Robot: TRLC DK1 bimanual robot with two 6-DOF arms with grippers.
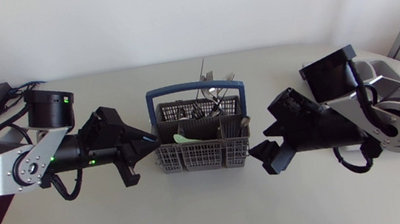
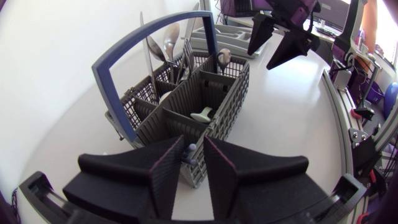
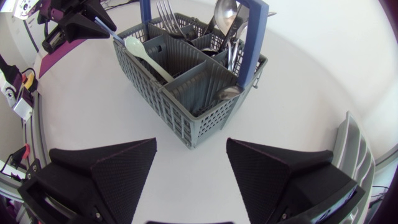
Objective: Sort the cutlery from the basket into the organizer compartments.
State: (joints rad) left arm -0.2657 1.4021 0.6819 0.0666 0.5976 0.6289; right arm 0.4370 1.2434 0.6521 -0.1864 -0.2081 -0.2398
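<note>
The grey cutlery basket (image 1: 191, 159) with its blue handle (image 1: 193, 89) stands mid-tabletop (image 1: 216, 221), between the two arms. Metal forks and spoons (image 1: 210, 88) stand upright in its rear compartments, and a pale green plastic spoon (image 1: 188, 138) lies slanted in a front one. The left hand (image 1: 149, 142) is at the basket's left end, its fingers slightly open around a thin blue utensil (image 2: 190, 152). The right hand (image 1: 262, 157) hovers just beside the right end, fingers spread wide and holding nothing. The grey organizer (image 2: 236, 28) lies beyond it.
</note>
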